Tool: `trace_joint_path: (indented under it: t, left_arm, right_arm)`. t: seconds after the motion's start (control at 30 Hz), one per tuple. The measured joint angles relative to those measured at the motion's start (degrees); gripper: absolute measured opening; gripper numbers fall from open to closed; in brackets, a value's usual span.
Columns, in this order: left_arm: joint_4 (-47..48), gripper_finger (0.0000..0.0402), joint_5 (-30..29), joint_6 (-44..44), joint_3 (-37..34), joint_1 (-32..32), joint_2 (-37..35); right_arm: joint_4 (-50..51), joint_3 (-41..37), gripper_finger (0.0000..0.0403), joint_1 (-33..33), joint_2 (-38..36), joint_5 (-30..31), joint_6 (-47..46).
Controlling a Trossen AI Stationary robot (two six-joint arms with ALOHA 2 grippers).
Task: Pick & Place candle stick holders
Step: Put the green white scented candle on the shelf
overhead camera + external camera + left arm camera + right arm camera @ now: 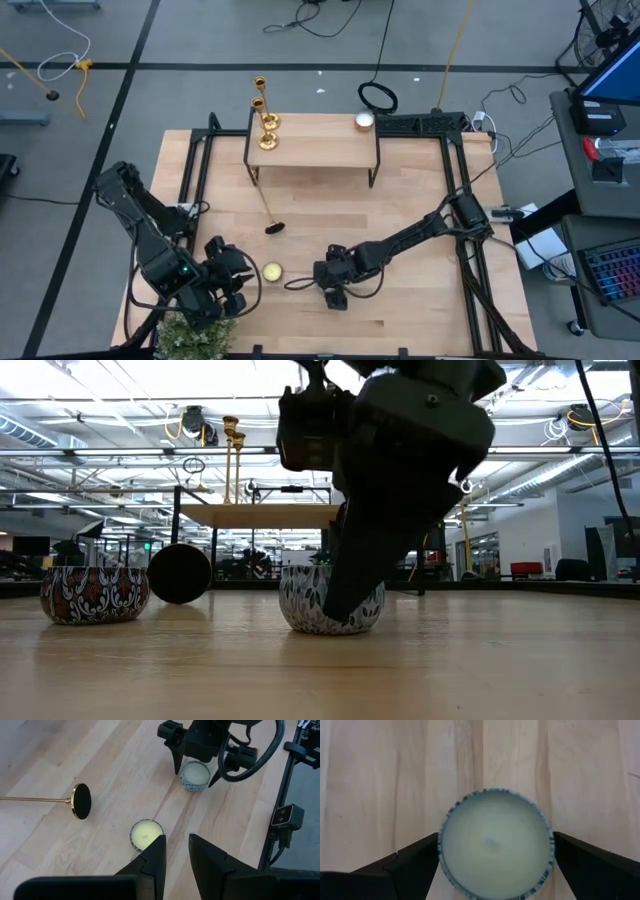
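Two patterned candle tins (194, 775) (145, 834) on wooden table (420, 300)

A light wooden table (420, 300) carries a small raised shelf (320, 150) at its far side. On the shelf, two gold candlesticks (266, 125) are stood upright and a small candle (364, 121) is set. On the table top, a third candlestick (268, 213) is laid flat, with two candle tins, one yellow (270, 271) and one patterned (194, 774), near the front edge.

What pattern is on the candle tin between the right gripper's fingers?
Blue-grey leaf print on white, clearest in the low view: round candle tin.
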State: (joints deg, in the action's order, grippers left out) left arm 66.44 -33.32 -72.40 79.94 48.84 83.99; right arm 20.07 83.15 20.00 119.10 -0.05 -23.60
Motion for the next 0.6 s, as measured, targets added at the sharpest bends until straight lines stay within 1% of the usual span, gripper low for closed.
trace_joint_path:
  t: [0.43,0.5,0.6]
  left_arm:
    - [0.04,0.0088,-0.02,0.1,0.02,0.0,0.02]
    - [0.06,0.0088,-0.02,0.1,0.02,0.0,0.02]
    - [0.06,0.0088,-0.02,0.1,0.02,0.0,0.02]
  right_arm:
    - [-0.99,0.0,0.0373,-0.13,0.09,-0.15,-1.31]
    - [-0.85,0.0,0.0369,-0.16,0.09,0.02,-2.24]
    - [-0.31,0.0,0.0349,-0.5,0.07,-0.04,-4.73]
